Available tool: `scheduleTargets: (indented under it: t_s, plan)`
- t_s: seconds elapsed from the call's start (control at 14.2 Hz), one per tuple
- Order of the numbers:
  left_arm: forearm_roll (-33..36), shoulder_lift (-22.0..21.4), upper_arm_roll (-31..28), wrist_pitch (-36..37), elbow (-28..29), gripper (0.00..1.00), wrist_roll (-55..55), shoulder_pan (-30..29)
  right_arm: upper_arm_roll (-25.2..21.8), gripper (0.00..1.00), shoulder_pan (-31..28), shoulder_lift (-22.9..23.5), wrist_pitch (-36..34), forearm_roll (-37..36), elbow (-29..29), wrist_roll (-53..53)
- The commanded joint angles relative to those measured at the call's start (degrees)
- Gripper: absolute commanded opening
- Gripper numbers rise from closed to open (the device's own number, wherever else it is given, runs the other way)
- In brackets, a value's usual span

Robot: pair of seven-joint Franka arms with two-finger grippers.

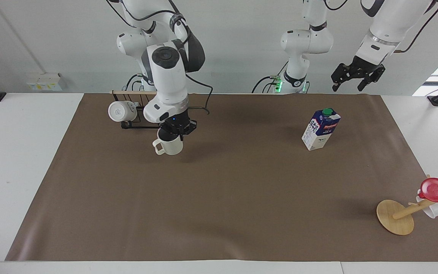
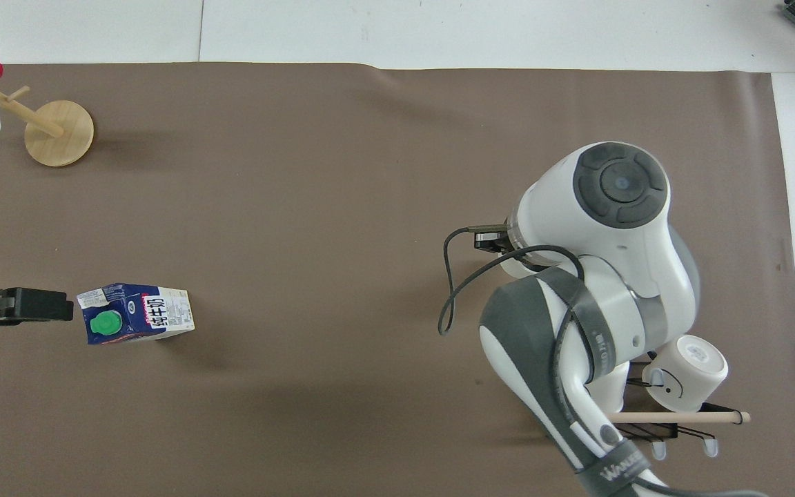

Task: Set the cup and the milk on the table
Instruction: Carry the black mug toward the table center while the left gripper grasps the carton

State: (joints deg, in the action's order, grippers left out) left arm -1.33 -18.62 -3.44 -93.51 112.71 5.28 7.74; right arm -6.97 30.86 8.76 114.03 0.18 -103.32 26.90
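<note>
Two risks stand out on the table point(image 1: 21, 152). The right arm's wrist passes just beside the rack point(image 1: 133, 92) in the upper part of the facing view, and a brush could tip it and its white mug point(image 1: 119, 111). The cup point(image 1: 169, 145) is pinched at its rim alone, so a quick swing could twist it loose above the sheet point(image 1: 222, 198). The milk point(image 1: 321, 129) stands upright on the sheet toward the left arm's end. The right gripper point(image 1: 174, 134) is closed on the cup from above, its fingers point(image 1: 181, 136) at the rim, the body hanging below, handle outward. The left gripper point(image 1: 356, 74) moves toward the milk over the table's upper edge, spread wide, holding nothing.
</note>
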Motion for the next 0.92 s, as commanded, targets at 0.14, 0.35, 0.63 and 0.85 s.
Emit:
scheduleTargets:
  t_s: [0.14, 0.35, 0.63, 0.85]
  plan:
    - [-0.6, -7.7, 2.1, -13.1, 13.9, 1.0, 4.6, 0.2, 0.4, 0.0, 4.9, 3.6, 4.0, 1.3, 0.8, 6.1]
    - [-0.6, -6.8, 2.1, -17.5, 15.9, 1.0, 4.6, -0.5, 0.4, 0.0, 7.9, 6.3, 7.1, 1.4, 0.5, 10.6]
    - [-0.1, -6.1, 2.0, -20.6, 17.9, 1.0, 4.4, -0.7, 0.4, 0.0, 9.5, 8.2, 12.4, 1.2, -2.6, 13.2]
    - [0.2, -5.6, 2.1, -22.8, 18.8, 1.0, 4.4, -0.7, 0.4, 0.0, 9.6, 8.1, 12.9, 1.2, -3.6, 12.7]
